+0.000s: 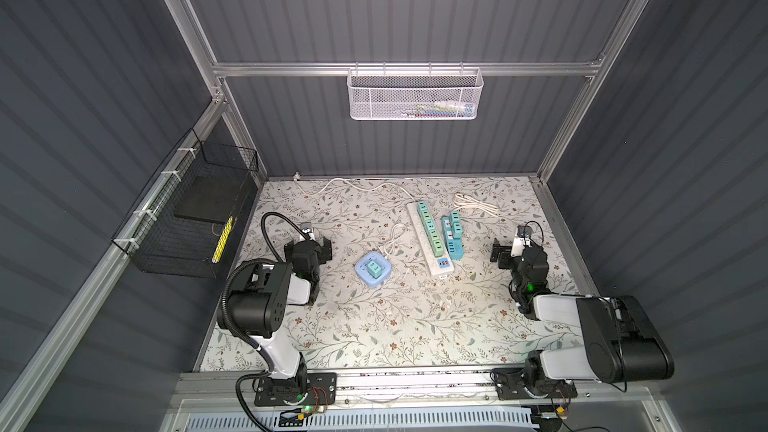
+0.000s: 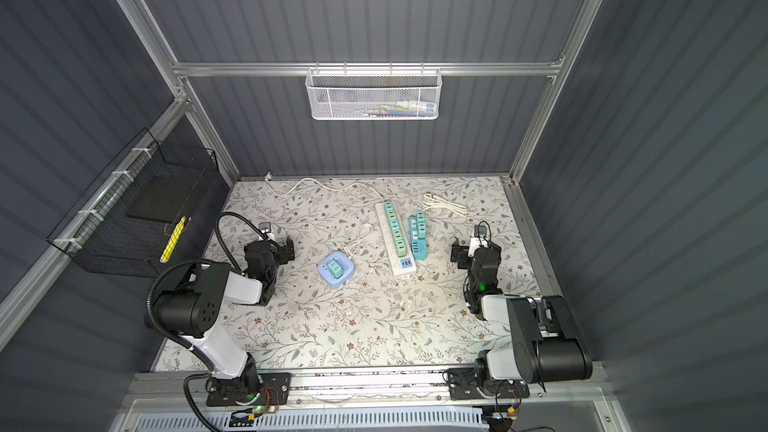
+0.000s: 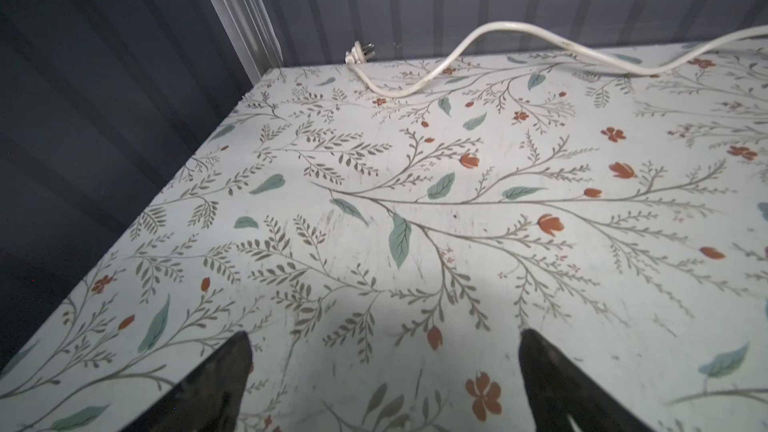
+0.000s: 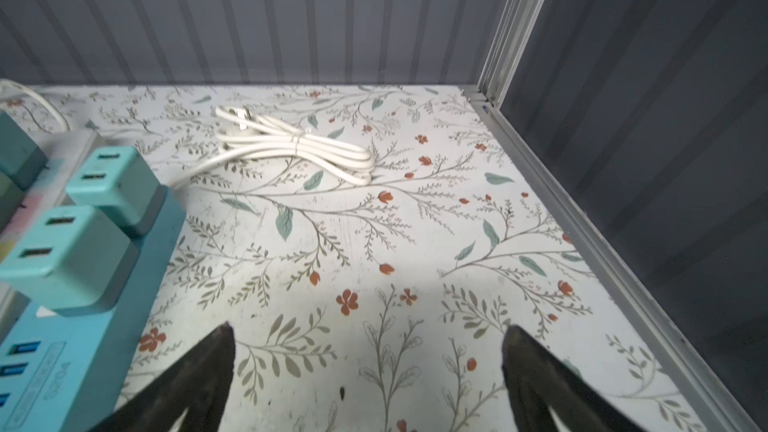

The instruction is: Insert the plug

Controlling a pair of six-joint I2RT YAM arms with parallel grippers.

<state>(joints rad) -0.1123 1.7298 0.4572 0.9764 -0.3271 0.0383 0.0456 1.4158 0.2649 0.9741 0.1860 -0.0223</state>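
In both top views a white power strip (image 1: 430, 238) (image 2: 395, 238) lies mid-table with several green plugs seated along it. Beside it lies a blue strip (image 1: 455, 249) (image 4: 95, 351) carrying two teal plugs (image 4: 68, 255) (image 4: 112, 182). A light-blue square socket (image 1: 361, 280) (image 2: 324, 278) holds one green plug (image 1: 374, 268) (image 2: 336, 270). My left gripper (image 1: 326, 250) (image 2: 289, 250) (image 3: 385, 333) is open over bare table, left of the square socket. My right gripper (image 1: 496, 252) (image 2: 457, 252) (image 4: 369, 327) is open too, empty, right of the blue strip.
A white cord runs along the back edge and ends in a pronged plug (image 3: 359, 54). A tied coil of white cord (image 1: 476, 203) (image 4: 299, 147) lies at the back right. A black wire basket (image 1: 187, 222) hangs on the left wall, a white mesh basket (image 1: 413, 95) on the back rail.
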